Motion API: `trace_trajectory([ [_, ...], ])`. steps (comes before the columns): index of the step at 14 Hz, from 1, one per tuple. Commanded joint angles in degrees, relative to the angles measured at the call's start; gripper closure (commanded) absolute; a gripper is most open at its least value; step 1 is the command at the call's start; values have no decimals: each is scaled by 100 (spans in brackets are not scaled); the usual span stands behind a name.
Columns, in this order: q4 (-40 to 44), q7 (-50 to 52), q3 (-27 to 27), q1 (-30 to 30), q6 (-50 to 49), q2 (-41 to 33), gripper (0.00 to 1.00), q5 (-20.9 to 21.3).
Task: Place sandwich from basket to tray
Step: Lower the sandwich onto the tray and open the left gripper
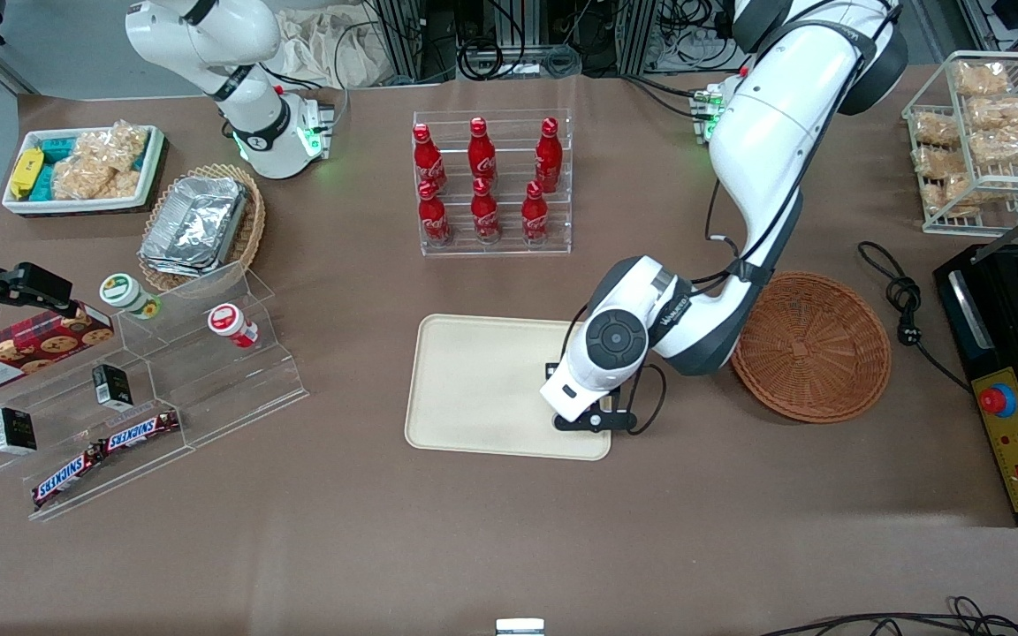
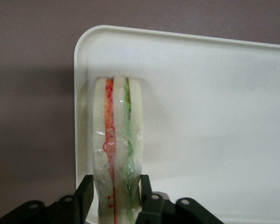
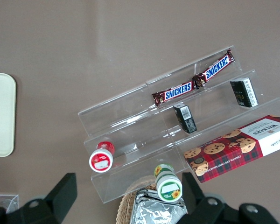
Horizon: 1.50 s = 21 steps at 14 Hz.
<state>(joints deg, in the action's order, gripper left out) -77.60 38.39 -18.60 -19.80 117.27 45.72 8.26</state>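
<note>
- I see the gripper (image 2: 115,198) pinching the sandwich (image 2: 116,154), one black finger (image 2: 84,193) on each outer bread face.
- In the left wrist view, the sandwich is a wrapped wedge of pale bread with a red-orange layer beside a green layer, seen edge-on.
- I read the sandwich as positioned over the tray (image 2: 214,116), close to one rounded corner of it; whether it touches the tray surface I cannot tell.
- In the front view, the left arm's wrist (image 1: 602,353) is over the tray (image 1: 482,389), at the end of the tray that lies toward the working arm. The sandwich itself is hidden under the wrist in this view.
- The tray is cream-beige, lies flat on the brown desk (image 1: 474,530) and shows nothing else on its visible surface.
- The basket (image 1: 814,344) is reddish-brown wicker, lies beside the tray toward the working arm's end of the desk, and holds nothing that I can see. The arm's forearm overlaps its rim.
- A clear rack of red bottles (image 1: 491,181) stands farther from the front camera than the tray.
- A clear stepped display (image 1: 164,389) with Snickers bars (image 1: 107,455) stands toward the parked arm's end of the desk.
- A black cable (image 1: 902,305) lies on the desk beside the basket.
</note>
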Motion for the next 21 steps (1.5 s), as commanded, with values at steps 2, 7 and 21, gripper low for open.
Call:
trace_trajectory([
  [2, 114, 63, 14, -15, -38, -28, 1, 105],
  [7, 18, 81, 49, 213, -536, -703, 1, 79],
  [21, -2198, -1209, 41, 2734, -1952, -4659, 1, -1089],
])
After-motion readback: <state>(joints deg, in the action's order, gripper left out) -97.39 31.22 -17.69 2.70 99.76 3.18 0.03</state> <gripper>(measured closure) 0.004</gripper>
